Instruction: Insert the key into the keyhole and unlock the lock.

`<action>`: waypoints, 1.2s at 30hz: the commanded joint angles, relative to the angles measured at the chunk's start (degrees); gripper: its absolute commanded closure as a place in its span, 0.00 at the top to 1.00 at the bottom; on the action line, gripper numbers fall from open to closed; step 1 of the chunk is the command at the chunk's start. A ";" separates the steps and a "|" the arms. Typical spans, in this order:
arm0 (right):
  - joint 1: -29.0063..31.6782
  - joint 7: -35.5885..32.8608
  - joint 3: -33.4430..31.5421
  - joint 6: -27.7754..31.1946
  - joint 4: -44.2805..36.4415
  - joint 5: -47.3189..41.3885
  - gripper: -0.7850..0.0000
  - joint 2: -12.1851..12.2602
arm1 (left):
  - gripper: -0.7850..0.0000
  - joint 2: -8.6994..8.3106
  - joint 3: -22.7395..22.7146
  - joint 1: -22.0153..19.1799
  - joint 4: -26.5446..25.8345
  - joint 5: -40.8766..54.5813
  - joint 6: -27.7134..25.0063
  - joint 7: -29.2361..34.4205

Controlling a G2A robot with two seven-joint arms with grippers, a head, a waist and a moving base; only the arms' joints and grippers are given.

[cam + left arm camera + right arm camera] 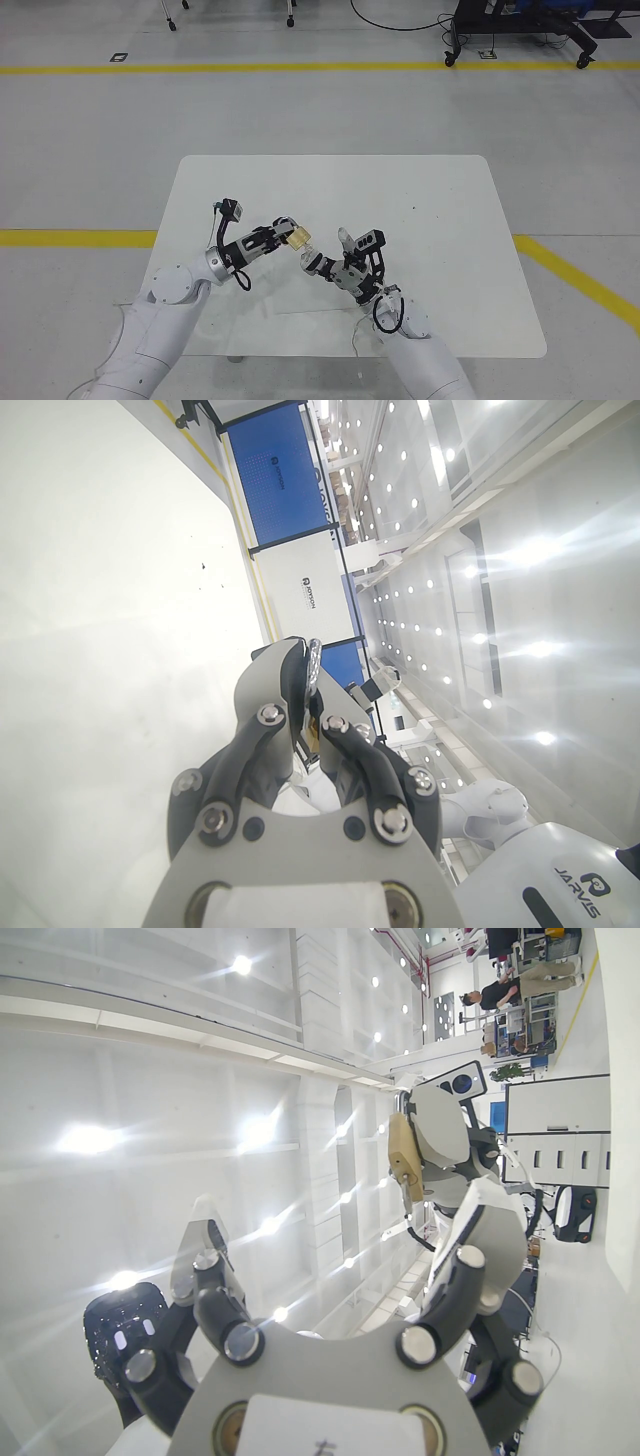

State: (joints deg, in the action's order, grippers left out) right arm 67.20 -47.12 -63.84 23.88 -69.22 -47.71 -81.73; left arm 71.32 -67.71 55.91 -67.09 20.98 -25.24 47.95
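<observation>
A brass padlock (297,236) hangs above the white table (440,200), with my left gripper (283,232) shut on it. In the left wrist view the fingers (270,680) clamp the lock's steel shackle (314,662), and a sliver of brass (312,734) shows between them. The right wrist view faces the padlock (402,1148); the key (411,1192) sticks out of its keyhole. My right gripper (345,1213) stands open just short of the key, its fingertips apart and touching nothing. In the top view the right gripper (328,252) sits right beside the lock.
Both arms meet over the table's front middle. Yellow floor lines (300,68) run behind and beside the table. A wheeled cart (520,30) stands far back right.
</observation>
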 commanded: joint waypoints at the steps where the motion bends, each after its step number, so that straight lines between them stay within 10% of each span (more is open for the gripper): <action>1: 0.08 1.42 -0.50 1.39 -0.54 2.81 1.00 0.18 | 0.00 0.00 0.00 0.00 0.00 0.00 0.00 0.00; 10: 5.49 7.61 -10.70 10.52 -7.87 23.62 1.00 3.11 | 0.00 -1.73 -0.18 2.45 -7.16 -27.04 0.10 -4.56; 19: 11.54 12.59 -18.21 10.26 -15.07 24.31 1.00 4.53 | 0.00 -0.30 9.26 -2.31 -3.53 -33.58 5.83 1.59; 24: 11.42 14.85 -17.09 10.50 -14.21 26.43 1.00 4.44 | 0.56 0.95 13.34 -5.67 0.65 -36.28 6.40 -0.19; 26: 11.29 16.00 -16.70 10.62 -13.83 26.75 1.00 4.36 | 1.00 1.15 13.55 -6.52 1.85 -35.79 6.32 -0.54; 36: 11.04 17.15 -16.40 10.41 -13.45 27.13 1.00 4.32 | 1.00 -1.83 2.16 -3.78 -5.93 -36.09 5.44 -4.37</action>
State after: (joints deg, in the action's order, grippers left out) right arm 78.24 -29.97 -80.23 34.29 -82.67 -20.57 -77.41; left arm 70.11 -63.09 51.03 -70.44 -14.48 -19.76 44.16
